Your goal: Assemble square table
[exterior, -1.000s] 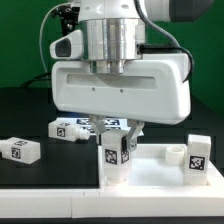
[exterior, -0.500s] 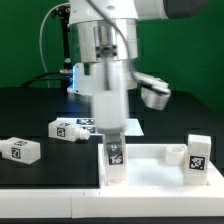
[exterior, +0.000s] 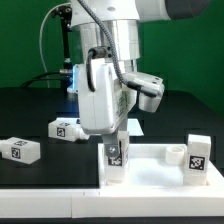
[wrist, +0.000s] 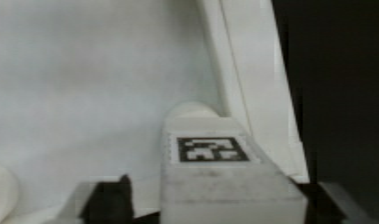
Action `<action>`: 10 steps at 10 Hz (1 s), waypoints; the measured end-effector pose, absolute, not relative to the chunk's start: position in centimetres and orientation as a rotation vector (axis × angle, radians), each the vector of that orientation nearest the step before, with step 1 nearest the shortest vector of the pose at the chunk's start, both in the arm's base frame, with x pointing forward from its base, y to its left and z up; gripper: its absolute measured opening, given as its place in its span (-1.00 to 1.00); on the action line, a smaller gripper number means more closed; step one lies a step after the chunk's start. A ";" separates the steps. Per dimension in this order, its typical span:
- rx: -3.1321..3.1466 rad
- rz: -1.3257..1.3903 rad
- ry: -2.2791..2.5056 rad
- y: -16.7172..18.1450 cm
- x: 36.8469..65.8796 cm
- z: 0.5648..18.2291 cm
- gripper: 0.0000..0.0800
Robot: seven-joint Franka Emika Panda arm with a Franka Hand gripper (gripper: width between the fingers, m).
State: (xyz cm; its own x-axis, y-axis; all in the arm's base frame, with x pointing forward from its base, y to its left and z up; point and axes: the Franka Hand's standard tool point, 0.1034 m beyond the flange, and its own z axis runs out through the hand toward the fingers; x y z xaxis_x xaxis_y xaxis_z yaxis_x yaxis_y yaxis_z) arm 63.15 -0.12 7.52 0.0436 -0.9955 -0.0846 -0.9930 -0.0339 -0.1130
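Nearby, loose leg point(exterior: 20, 150) (released leg point(exterior: 114, 158) upright)

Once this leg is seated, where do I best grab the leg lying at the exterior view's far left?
Mid-length on the lying leg, from straight above, closing across its narrow width: it lies on its side, apart from the other parts.

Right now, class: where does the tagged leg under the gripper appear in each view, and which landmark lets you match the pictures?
Exterior view: the tagged leg stands upright on the table top, at its corner on the exterior view's left, under the gripper.
Wrist view: the tagged leg is close up between the fingers, tag toward the camera.
Shared landmark: the table top's raised rim.
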 end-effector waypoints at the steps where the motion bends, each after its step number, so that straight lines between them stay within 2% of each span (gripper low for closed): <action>1: -2.384 -0.050 1.821 -0.2 63.3 7.6 0.31; 2: -2.470 -0.055 1.706 -0.4 63.2 7.5 0.57; 3: -2.506 -0.062 1.656 -0.4 63.2 7.5 0.61; 6: -2.708 -0.091 1.338 -0.5 63.2 7.6 0.62; 7: -2.914 -0.119 0.954 -0.3 63.3 7.8 0.62; 10: -2.938 -0.114 0.890 -0.3 63.3 7.8 0.58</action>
State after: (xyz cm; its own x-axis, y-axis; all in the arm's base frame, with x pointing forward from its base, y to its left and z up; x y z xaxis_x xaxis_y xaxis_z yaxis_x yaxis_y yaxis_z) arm 63.27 -0.32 7.78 0.8296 -0.5560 0.0504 -0.5509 -0.8299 -0.0881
